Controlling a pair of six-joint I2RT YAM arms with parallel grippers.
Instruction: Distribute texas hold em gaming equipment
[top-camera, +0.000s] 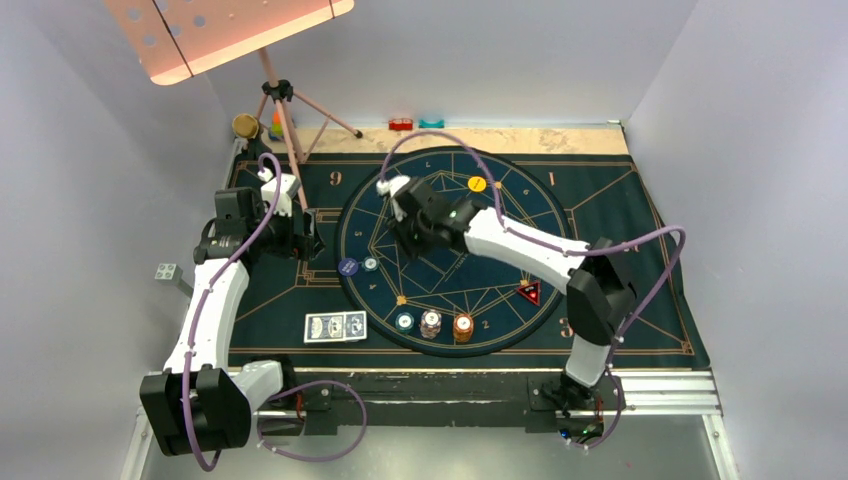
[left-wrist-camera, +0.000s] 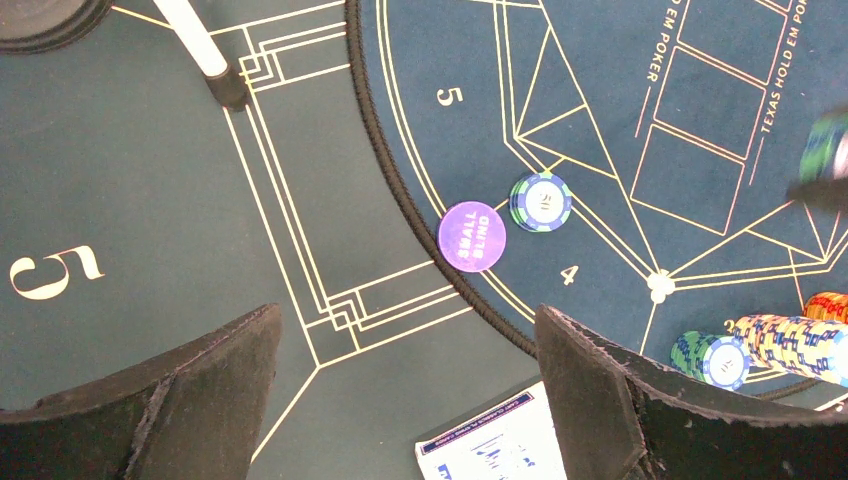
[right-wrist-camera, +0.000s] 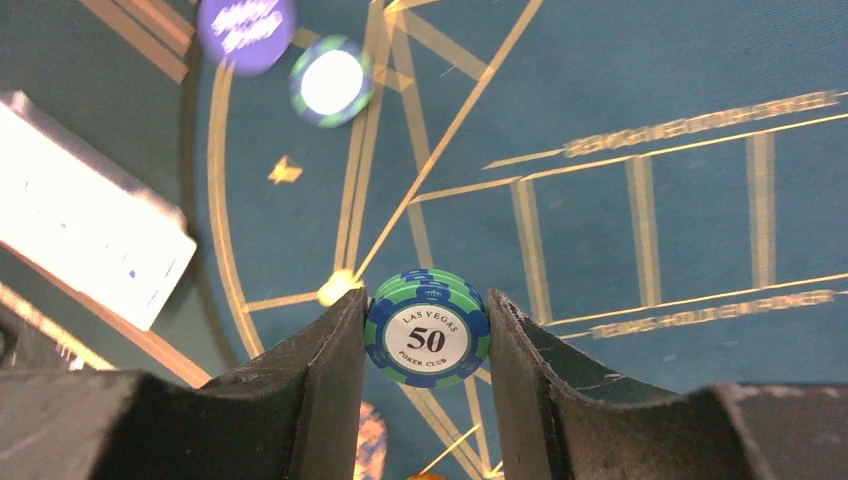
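Observation:
My right gripper (right-wrist-camera: 427, 345) is shut on a small stack of green-and-blue "50" poker chips (right-wrist-camera: 427, 338), held on edge above the round mat; in the top view it (top-camera: 405, 238) hangs over the circle's left part. My left gripper (left-wrist-camera: 410, 390) is open and empty above the mat, left of the circle (top-camera: 300, 242). A purple "small blind" disc (left-wrist-camera: 471, 236) and a teal chip (left-wrist-camera: 541, 201) lie at the circle's left rim. Blue-backed cards (top-camera: 335, 327) lie at the front left. A teal chip (top-camera: 404, 321), a white stack (top-camera: 430, 324) and an orange stack (top-camera: 463, 327) stand at the front rim.
A yellow disc (top-camera: 477, 184) lies at the circle's far side and a red triangular marker (top-camera: 528, 292) at its right. A tripod stand (top-camera: 290, 110) rises at the back left, one foot (left-wrist-camera: 225, 85) on the mat. Red (top-camera: 400, 124) and teal (top-camera: 431, 123) blocks sit at the back edge.

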